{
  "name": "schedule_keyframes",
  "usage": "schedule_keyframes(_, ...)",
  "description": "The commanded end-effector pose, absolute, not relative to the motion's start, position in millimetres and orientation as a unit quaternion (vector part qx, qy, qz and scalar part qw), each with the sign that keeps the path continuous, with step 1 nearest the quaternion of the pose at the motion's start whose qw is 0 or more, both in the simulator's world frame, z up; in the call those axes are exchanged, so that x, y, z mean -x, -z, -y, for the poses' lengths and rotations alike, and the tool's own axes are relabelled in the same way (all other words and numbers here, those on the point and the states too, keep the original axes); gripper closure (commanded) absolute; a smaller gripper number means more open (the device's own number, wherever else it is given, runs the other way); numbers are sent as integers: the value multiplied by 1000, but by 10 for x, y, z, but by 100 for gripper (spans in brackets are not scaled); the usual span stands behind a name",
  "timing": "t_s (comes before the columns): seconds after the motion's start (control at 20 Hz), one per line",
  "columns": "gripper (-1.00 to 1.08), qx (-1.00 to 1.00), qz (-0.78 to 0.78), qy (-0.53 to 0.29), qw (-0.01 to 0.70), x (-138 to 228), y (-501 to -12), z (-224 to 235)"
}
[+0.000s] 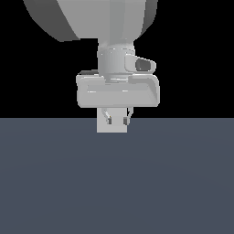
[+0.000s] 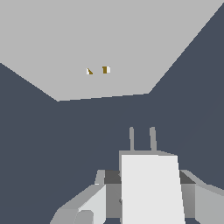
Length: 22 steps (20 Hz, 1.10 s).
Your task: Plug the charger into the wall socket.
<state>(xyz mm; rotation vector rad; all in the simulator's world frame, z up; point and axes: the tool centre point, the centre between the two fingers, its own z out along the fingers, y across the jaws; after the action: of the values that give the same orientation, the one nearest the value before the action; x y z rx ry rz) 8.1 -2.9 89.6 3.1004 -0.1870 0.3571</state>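
- Above the dark blue-grey floor (image 1: 117, 183), the pale grey robot gripper (image 1: 117, 119) is hanging from the arm, its fingers clamping the small off-white box-shaped charger (image 2: 151, 188)
- The charger's two thin grey prongs (image 2: 142, 139) are pointing toward the flat light-grey square wall socket (image 2: 100, 39), still well apart from it
- The socket's two tiny yellowish holes (image 2: 98, 70) are showing ahead of the prongs in the wrist view

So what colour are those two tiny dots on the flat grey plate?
Yellowish-brown dots, clearest in the wrist view.
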Motion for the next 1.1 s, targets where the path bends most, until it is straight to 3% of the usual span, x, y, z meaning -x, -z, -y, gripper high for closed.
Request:
schedule_keyframes(0.0,108,-993,36,-114,5,-122,-955,-88)
schedule_keyframes(1.05,108,-993,16,-113,2,-190,-1001,-193)
